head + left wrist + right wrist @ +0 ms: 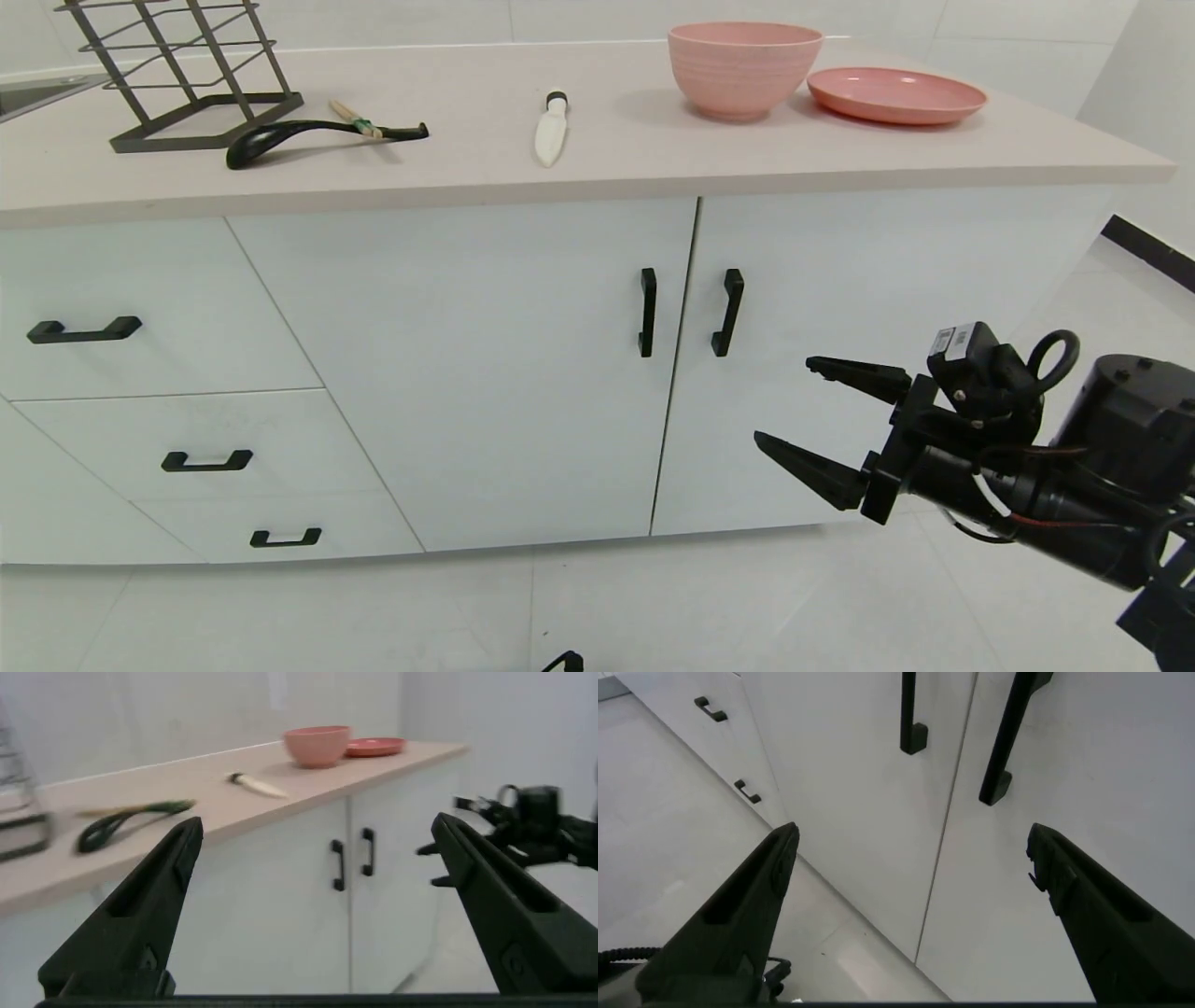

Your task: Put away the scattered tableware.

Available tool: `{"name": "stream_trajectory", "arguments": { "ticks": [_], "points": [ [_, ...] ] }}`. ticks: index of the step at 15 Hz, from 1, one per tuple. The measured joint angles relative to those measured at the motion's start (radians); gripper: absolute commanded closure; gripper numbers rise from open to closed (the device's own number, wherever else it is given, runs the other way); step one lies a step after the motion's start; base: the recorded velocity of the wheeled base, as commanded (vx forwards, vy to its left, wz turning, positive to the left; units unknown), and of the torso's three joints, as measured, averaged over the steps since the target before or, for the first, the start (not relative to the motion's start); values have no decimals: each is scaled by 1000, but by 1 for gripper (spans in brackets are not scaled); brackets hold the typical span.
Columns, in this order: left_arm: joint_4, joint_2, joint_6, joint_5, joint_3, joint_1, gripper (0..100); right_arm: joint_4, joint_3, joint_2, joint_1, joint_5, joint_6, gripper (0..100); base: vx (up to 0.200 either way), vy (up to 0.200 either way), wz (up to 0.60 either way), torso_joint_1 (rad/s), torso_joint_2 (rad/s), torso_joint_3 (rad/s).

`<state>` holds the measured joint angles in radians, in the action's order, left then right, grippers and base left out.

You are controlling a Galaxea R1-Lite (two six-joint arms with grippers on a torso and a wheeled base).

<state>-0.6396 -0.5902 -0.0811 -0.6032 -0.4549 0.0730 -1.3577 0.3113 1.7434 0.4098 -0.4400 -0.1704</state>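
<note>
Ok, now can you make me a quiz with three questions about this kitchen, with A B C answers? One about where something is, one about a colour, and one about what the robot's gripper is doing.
1. Where is the pink plate?
A. on the floor
B. on the counter beside the pink bowl
C. inside a drawer

2. What colour is the ladle?
A. black
B. pink
C. yellow

3. How is the right gripper?
A. shut on a knife
B. shut on the bowl
C. open and empty

Answers: 1 B, it sits next to the bowl on the countertop; 2 A, it is black from end to end; 3 C, it is spread wide with nothing in it.
</note>
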Motion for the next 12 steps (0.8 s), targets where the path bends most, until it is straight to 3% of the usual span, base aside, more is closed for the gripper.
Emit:
{"name": "stream_trajectory", "arguments": {
  "ticks": [2,4,7,8,9,12],
  "points": [
    [-168,-194,62,-104,26,98,0,-8,-1,1,0,0,-1,0,0,0,0,0,0,0],
    [-243,-369,102,-154,39,192,0,-13,17,3,1,0,-1,0,0,0,0,0,0,0],
    [-326,-634,58,-218,31,258,0,-19,73,13,5,-30,-1,0,0,0,0,0,0,0],
    [-361,-716,59,-231,20,306,0,-20,78,21,4,-43,-5,0,0,0,0,0,0,0],
    [-379,-794,83,-235,-3,359,0,-22,88,30,3,-47,-10,0,0,0,0,0,0,0],
    [-376,-1013,273,-221,-171,463,0,-25,134,61,5,-49,-14,0,0,0,0,0,0,0]
  ]
}}
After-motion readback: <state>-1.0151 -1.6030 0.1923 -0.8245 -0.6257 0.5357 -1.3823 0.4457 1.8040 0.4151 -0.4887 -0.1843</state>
